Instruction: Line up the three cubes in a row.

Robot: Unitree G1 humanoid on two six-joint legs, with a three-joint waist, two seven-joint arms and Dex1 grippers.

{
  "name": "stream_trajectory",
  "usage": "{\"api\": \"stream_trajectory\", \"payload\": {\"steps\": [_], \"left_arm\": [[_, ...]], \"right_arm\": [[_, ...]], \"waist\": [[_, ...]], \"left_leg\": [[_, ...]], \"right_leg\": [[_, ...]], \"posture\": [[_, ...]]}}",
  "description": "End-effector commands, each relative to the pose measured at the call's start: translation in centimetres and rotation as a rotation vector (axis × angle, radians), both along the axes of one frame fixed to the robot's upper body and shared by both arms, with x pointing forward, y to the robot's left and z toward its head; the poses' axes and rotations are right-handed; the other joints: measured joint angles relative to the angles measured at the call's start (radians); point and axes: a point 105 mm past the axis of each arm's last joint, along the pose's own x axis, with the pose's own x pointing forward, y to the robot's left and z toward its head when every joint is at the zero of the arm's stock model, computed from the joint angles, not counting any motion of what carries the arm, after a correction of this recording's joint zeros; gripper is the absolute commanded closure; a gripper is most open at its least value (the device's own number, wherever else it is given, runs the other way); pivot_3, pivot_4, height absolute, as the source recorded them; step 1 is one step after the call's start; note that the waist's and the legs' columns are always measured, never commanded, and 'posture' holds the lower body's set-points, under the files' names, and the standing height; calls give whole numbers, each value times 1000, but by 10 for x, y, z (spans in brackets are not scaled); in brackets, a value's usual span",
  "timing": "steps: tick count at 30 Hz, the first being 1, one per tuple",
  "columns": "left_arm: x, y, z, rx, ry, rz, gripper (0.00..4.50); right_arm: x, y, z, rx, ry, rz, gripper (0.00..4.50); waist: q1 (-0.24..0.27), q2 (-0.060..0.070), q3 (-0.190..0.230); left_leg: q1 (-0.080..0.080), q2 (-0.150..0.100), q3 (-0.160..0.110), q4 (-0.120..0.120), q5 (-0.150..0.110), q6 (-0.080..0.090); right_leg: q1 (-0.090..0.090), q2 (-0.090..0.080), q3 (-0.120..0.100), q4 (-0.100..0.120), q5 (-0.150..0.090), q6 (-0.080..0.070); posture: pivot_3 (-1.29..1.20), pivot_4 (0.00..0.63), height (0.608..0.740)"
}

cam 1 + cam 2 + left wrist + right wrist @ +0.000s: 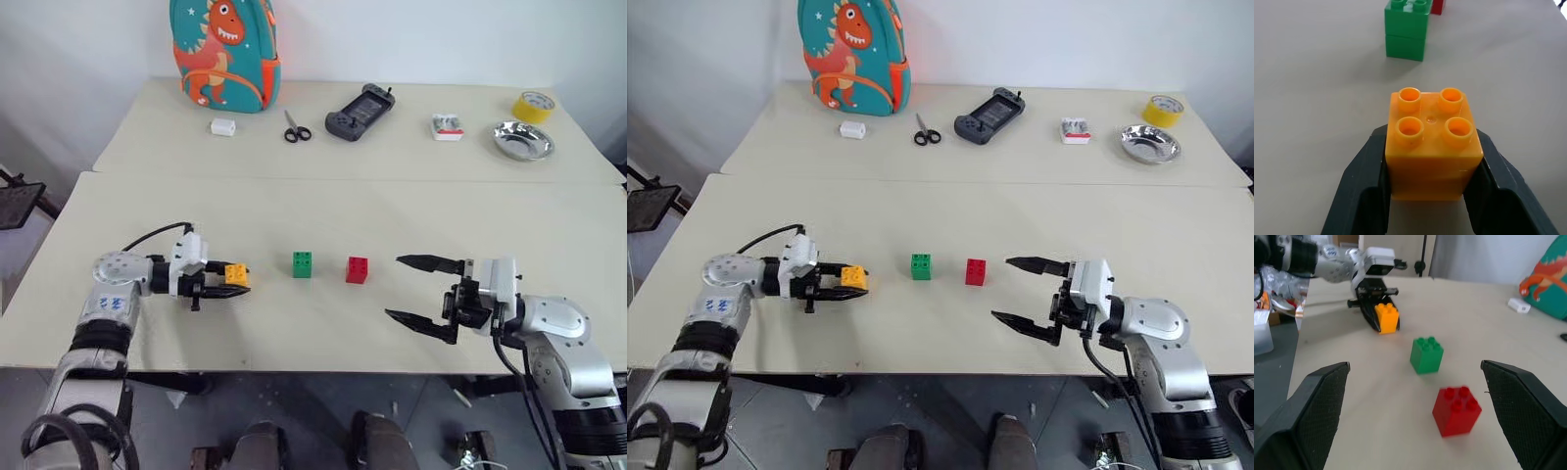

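Observation:
On the near table, the green cube (302, 264) and the red cube (357, 270) stand side by side, a small gap between them. Left of the green one, the orange-yellow cube (236, 275) is clamped in my left gripper (235, 282), which is shut on it and points right; the left wrist view shows the orange-yellow cube (1430, 147) studs up between both fingers (1364, 191), with the green cube (1406, 30) beyond. My right gripper (423, 291) hangs open to the right of the red cube, pointing left at it, with nothing between its fingers.
The far table holds a dinosaur backpack (224, 51), a small white block (222, 126), scissors (295, 129), a black game controller (360, 112), a red-and-white small box (448, 126), a metal bowl (523, 141) and a yellow tape roll (533, 107). A seam (343, 179) joins the two tables.

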Motion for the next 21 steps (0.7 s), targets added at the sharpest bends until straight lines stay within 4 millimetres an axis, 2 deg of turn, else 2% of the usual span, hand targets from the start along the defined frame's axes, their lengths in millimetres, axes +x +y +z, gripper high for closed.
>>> {"api": "stream_trajectory", "payload": {"steps": [1, 5, 10, 14, 17, 19, 21], "left_arm": [[8, -5, 0, 19, -14, -11, 2976], [14, -10, 2, 11, -20, -5, 2976], [11, -13, -2, 55, 13, -60, 2976], [15, -7, 1, 48, 14, -13, 1742], [20, 11, 26, -62, -79, 80, 923], [15, 24, 32, -86, -88, 100, 359], [6, 40, 37, -91, -88, 121, 359]], "right_arm": [[-7, -6, 7, 0, -34, -13, 0], [-11, -9, 5, 2, -28, -33, 0], [-14, -10, 1, 2, -16, -46, 0], [-13, -10, 1, 2, -14, -39, 0], [-11, -11, 11, 26, 8, 8, 0], [-9, -13, 18, 23, 18, 22, 0], [-8, -16, 20, -42, 32, 56, 0]], "waist": [[1, 0, 0], [0, 0, 0], [0, 0, 0], [-1, 0, 0], [-2, -1, 1], [-6, -1, 1], [-10, -1, 1]], "left_leg": [[0, 0, 0, 0, 0, 0], [0, 0, 0, 0, 0, 1], [0, 0, 1, 1, 0, 1], [0, 0, 1, 1, 0, 1], [0, 0, 1, 2, 0, 1], [0, 1, 0, 2, -1, 1], [0, 1, 1, 1, -1, 1]], "right_leg": [[0, 0, 0, 0, 0, 0], [0, 0, 0, 0, 0, 0], [0, 0, 0, 0, 0, 0], [0, 0, 0, 0, 0, 0], [0, 0, 0, 0, 0, 0], [0, 0, 0, 0, 0, 0], [0, 0, 0, 1, 0, 0]], "posture": [[0, 150, 740], [0, 150, 740], [0, 150, 740], [0, 150, 740], [0, 150, 740], [0, 150, 740], [0, 150, 740]]}}
